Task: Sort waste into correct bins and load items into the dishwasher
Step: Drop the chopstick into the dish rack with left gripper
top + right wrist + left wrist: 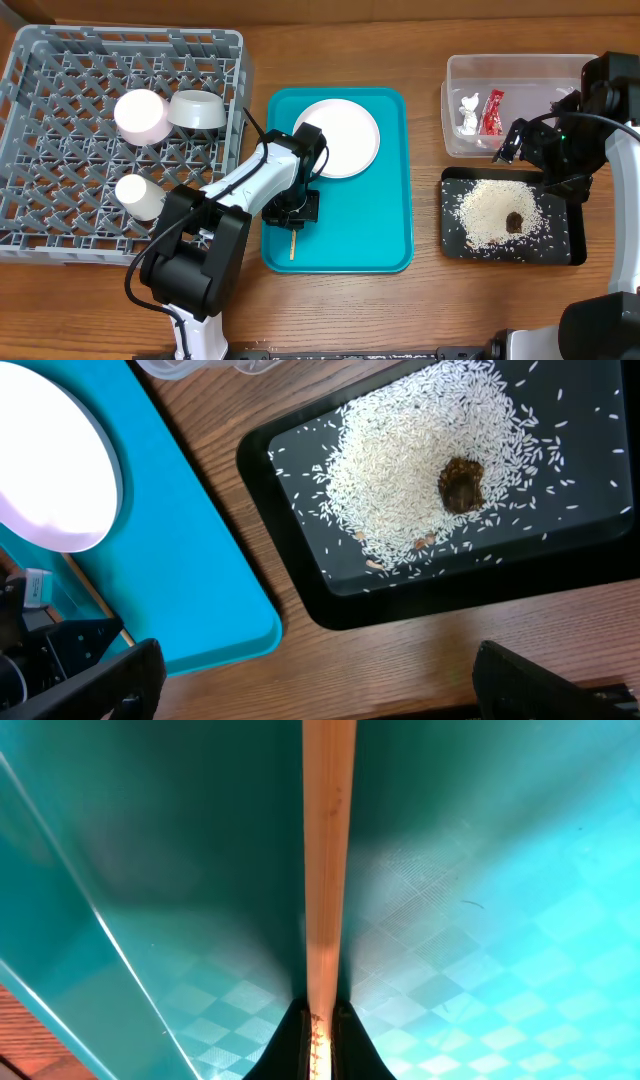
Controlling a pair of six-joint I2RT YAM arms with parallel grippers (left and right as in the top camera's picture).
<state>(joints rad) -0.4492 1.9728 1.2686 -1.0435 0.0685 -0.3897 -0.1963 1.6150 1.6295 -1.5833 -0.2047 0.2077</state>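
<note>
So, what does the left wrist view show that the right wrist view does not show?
Only the left wrist view: a close view of the wooden stick running up the picture, its near end pinched in the shut left gripper.
Only the right wrist view: the black tray holding the rice and the brown lump, part of the white plate, and the open right gripper.
Both: the wooden stick, the teal tray and, at its edge, some wooden table.
</note>
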